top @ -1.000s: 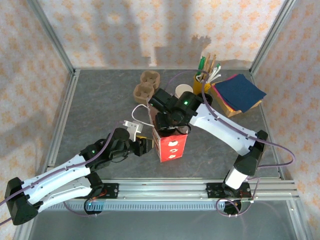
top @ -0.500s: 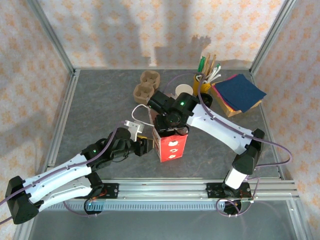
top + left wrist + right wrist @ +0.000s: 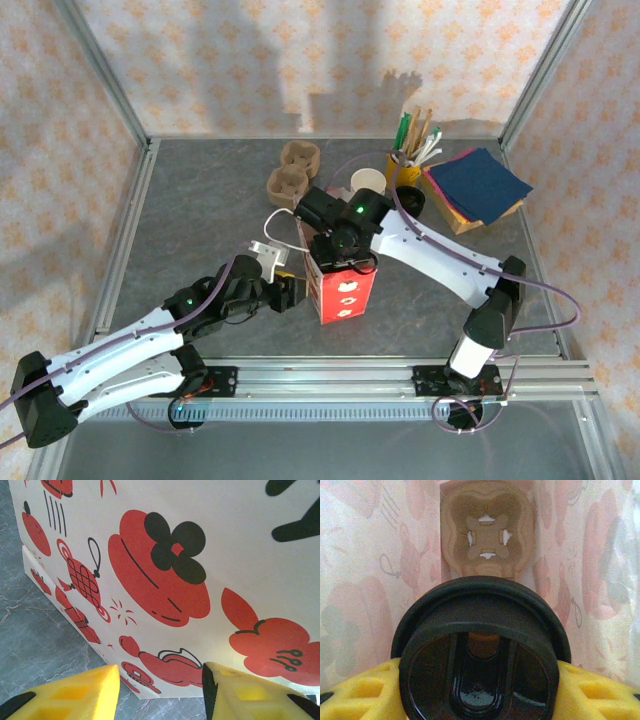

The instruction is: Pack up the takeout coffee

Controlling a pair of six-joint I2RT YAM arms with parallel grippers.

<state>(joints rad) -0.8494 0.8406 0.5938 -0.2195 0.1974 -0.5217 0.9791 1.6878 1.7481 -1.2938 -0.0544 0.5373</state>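
Observation:
My right gripper [image 3: 480,682] is shut on the takeout coffee [image 3: 479,645]. Its black lid faces the wrist camera between the yellow fingers [image 3: 360,690], and the cup body below is hidden. It hangs inside the mouth of the red-and-white paper bag [image 3: 345,290], whose pale inner walls [image 3: 380,580] surround it. A brown moulded-cardboard piece [image 3: 487,535] lies at the bag's bottom. In the top view the right gripper [image 3: 338,250] is over the bag's open top. My left gripper [image 3: 161,690] is open high against the bag's printed side [image 3: 200,555], and sits at the bag's left [image 3: 295,292].
A brown two-cup carrier [image 3: 290,170] lies behind the bag. A white cup [image 3: 366,181], a yellow cup of stirrers and cutlery [image 3: 405,165] and a stack of coloured napkins [image 3: 478,185] stand at the back right. Frame rails [image 3: 400,375] edge the grey table.
The right gripper has shifted slightly down in the bag's mouth with the cup still in it. The left arm has not moved.

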